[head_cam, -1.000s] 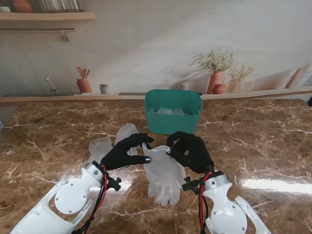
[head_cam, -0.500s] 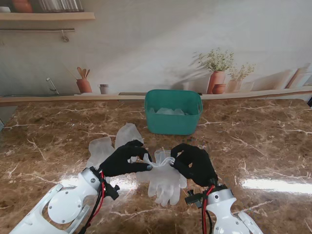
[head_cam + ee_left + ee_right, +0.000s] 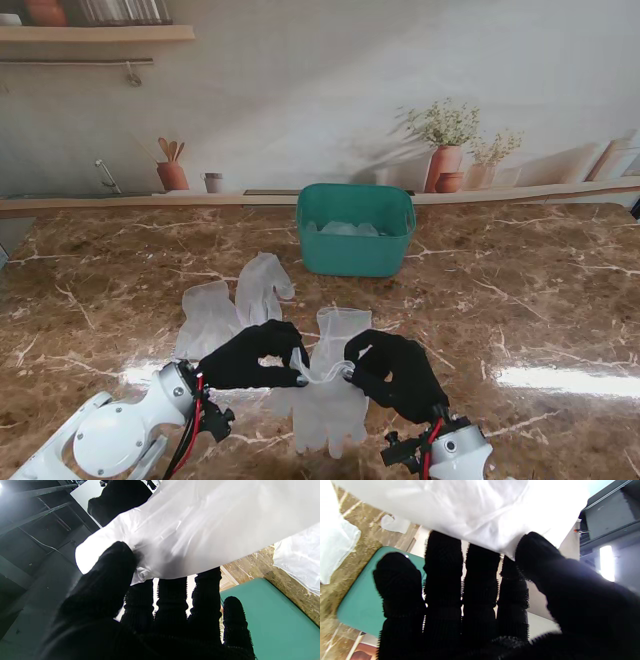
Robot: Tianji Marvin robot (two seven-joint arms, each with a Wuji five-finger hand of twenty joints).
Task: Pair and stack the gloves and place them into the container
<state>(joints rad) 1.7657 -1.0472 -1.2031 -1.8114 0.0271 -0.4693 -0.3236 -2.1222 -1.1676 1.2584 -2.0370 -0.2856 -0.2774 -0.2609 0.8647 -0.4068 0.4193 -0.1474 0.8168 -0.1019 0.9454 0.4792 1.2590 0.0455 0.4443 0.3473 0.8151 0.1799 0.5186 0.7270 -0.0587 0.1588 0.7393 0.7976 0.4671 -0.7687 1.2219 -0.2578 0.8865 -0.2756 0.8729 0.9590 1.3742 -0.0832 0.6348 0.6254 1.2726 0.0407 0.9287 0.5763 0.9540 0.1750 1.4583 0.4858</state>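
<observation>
A translucent white glove (image 3: pixel 322 418) hangs between my two black hands, its fingers pointing toward me. My left hand (image 3: pixel 255 355) and right hand (image 3: pixel 395 370) are each shut on its cuff edge. The left wrist view shows the glove (image 3: pixel 200 525) pinched under the thumb (image 3: pixel 112 565); the right wrist view shows the same glove (image 3: pixel 470 505) pinched likewise. Just beyond my hands, another glove (image 3: pixel 340 325) lies on the marble. Two more gloves (image 3: pixel 207 315) (image 3: pixel 263 283) lie to the left. The green container (image 3: pixel 355 255) stands farther back with pale gloves inside.
The brown marble table (image 3: pixel 520 300) stretches to a back ledge with plant pots (image 3: pixel 445 165) and a utensil jar (image 3: pixel 172 175). Part of the container (image 3: pixel 262 620) (image 3: pixel 362 600) shows in both wrist views.
Both hands have drawn back toward me with the glove's cuff pinched between them. The glove came along, uncovering another glove lying farther out.
</observation>
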